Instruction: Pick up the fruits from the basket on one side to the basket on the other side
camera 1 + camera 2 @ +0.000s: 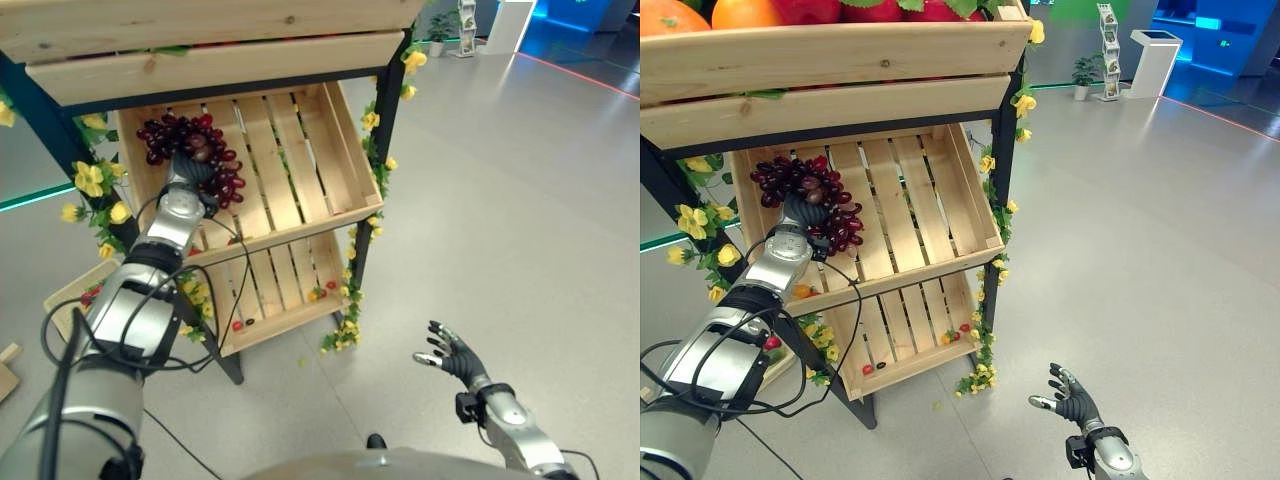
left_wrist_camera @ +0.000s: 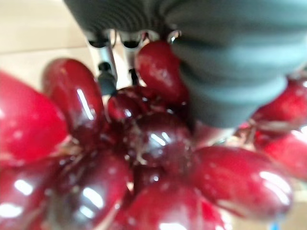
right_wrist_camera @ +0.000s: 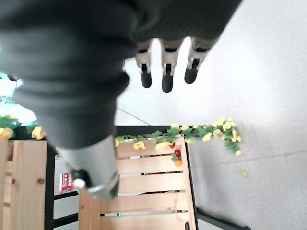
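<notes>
1. Left eye view: a wooden shelf stand [image 1: 375, 140] with a black frame and yellow flower garlands [image 1: 92, 182] rises from the grey floor. Its middle crate [image 1: 290, 150] is bare apart from the grapes, and small fruits [image 1: 322, 291] lie in the bottom crate.
2. The left hand [image 1: 186, 172] reaches into the middle crate's far left corner, fingers curled round a bunch of dark red grapes [image 1: 200, 150].
3. The bunch runs diagonally from the back corner toward the crate's front; its berries are glossy and oval.
4. The right hand [image 1: 452, 352] hovers well above the floor, fingers spread, holding nothing.
</notes>
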